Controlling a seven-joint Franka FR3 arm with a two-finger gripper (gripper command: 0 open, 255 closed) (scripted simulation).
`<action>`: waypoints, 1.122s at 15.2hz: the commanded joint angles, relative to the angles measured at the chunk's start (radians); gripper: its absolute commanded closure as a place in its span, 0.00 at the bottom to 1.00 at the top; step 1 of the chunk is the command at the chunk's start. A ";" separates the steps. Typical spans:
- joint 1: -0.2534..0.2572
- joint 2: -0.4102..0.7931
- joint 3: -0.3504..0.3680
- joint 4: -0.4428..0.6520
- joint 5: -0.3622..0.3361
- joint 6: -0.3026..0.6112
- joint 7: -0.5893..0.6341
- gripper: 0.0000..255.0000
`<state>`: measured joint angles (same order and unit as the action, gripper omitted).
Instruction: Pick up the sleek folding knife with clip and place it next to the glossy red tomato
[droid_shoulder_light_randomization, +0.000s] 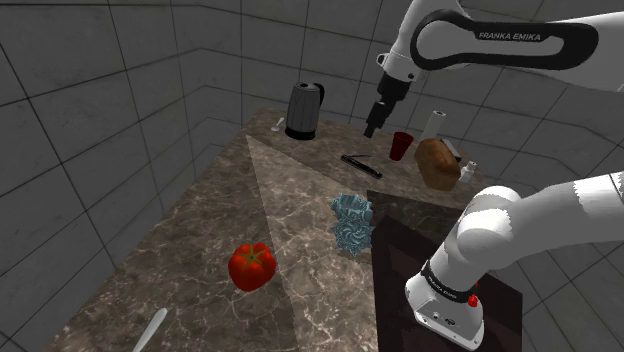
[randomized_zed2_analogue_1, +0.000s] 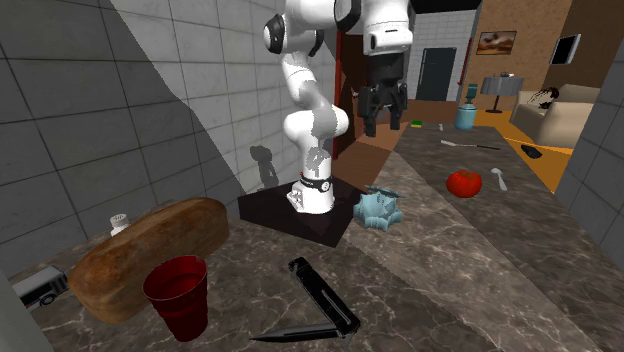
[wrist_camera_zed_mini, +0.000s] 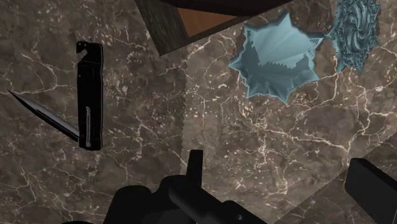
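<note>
1. The wrist view looks straight down on the folding knife (wrist_camera_zed_mini: 89, 95). Its black handle lies flat on the dark marbled surface (wrist_camera_zed_mini: 191, 114) with the thin blade swung partly out, and a pale blue spiky object (wrist_camera_zed_mini: 280, 60) sits well apart from it
2. The shoulder view adds the red tomato (droid_shoulder_light_randomization: 251, 266), near and towards that view's left. It is well apart from the knife (droid_shoulder_light_randomization: 361, 165), which lies far back between a dark kettle (droid_shoulder_light_randomization: 304, 110) and a red cup (droid_shoulder_light_randomization: 401, 146)
3. The second exterior view brings the knife (randomized_zed2_analogue_1: 322, 295) close, with the cup (randomized_zed2_analogue_1: 177, 297) and a brown loaf (randomized_zed2_analogue_1: 150, 255) at its left
4. The end effector (wrist_camera_zed_mini: 277, 159) has its black fingers (wrist_camera_zed_mini: 194, 172) spread wide, gripping nothing. It hangs above the surface with the knife off to one side, not between the fingers
5. The white arm (randomized_zed2_analogue_1: 312, 100) rises from its stand (randomized_zed2_analogue_1: 300, 215), bends over, and points the end effector (randomized_zed2_analogue_1: 383, 122) straight down
</note>
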<state>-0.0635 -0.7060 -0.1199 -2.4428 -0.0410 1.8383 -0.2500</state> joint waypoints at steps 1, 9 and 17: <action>-0.011 0.038 -0.027 -0.018 -0.011 0.055 -0.021 0.00; -0.048 0.245 -0.154 -0.026 -0.032 0.265 -0.131 0.00; -0.058 0.516 -0.279 0.045 0.034 0.449 -0.277 0.00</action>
<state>-0.1214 -0.2272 -0.3846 -2.4067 -0.0208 2.2614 -0.5059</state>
